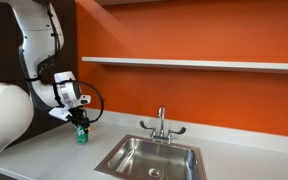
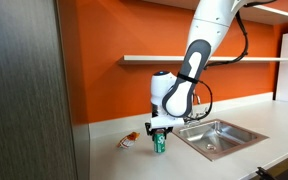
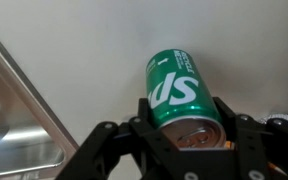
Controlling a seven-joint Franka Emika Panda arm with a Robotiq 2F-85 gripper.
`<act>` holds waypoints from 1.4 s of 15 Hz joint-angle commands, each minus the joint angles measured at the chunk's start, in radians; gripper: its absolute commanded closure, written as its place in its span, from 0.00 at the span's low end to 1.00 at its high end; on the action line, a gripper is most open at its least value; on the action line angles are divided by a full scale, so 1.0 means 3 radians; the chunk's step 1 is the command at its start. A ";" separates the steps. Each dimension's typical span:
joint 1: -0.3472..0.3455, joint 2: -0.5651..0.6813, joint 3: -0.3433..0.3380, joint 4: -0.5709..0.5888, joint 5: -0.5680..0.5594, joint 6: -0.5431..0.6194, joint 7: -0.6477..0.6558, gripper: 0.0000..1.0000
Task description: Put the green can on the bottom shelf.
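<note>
**A:** Hand (image 1: 80,120) first: what is it doing?

**B:** It hangs pointing down over the bench (image 1: 39,160), off to the side of the sink (image 1: 149,158), with its jaws closed around the green can (image 1: 82,136). In the wrist view the fingers (image 3: 104,140) sit against either side of the can, and its silvery top faces the camera.

**A:** Is the can off the bench?

**B:** I cannot tell. In both exterior views its base sits at or just above the surface. If it is lifted, it is only barely so. A small orange-red object (image 2: 131,139) lies on the bench just beside it.

**A:** And the bottom shelf (image 1: 194,63)?

**B:** It runs along the orange wall (image 1: 184,95), well above the faucet (image 1: 162,122) and well apart from the can. The can is nowhere near it.

**A:** So how far along are we?

**B:** Early, I would say. The grasp looks done. The lift, the carry up and across toward the wall, the set-down and the release are all left. My guess is that the can must rise above the shelf's front edge before it goes in, and it should stay upright so that it stands when let go.
</note>
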 commanded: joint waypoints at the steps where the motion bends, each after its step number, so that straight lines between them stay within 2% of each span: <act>1: -0.0051 -0.0495 0.0060 -0.0164 0.0164 -0.0388 -0.0141 0.62; 3: -0.0040 -0.0697 0.0071 -0.0203 0.0259 -0.0580 -0.0226 0.62; 4: -0.0345 -0.0811 0.0373 -0.0203 0.0184 -0.0719 -0.0184 0.62; 7: -0.0662 -0.1077 0.0753 -0.0219 0.0395 -0.1053 -0.0374 0.62; 10: -0.0901 -0.1359 0.1039 -0.0207 0.0662 -0.1376 -0.0589 0.62; 15: -0.1137 -0.1826 0.1299 -0.0131 0.0987 -0.1955 -0.0899 0.62; 21: -0.1324 -0.2270 0.1477 0.0077 0.1058 -0.2579 -0.1012 0.62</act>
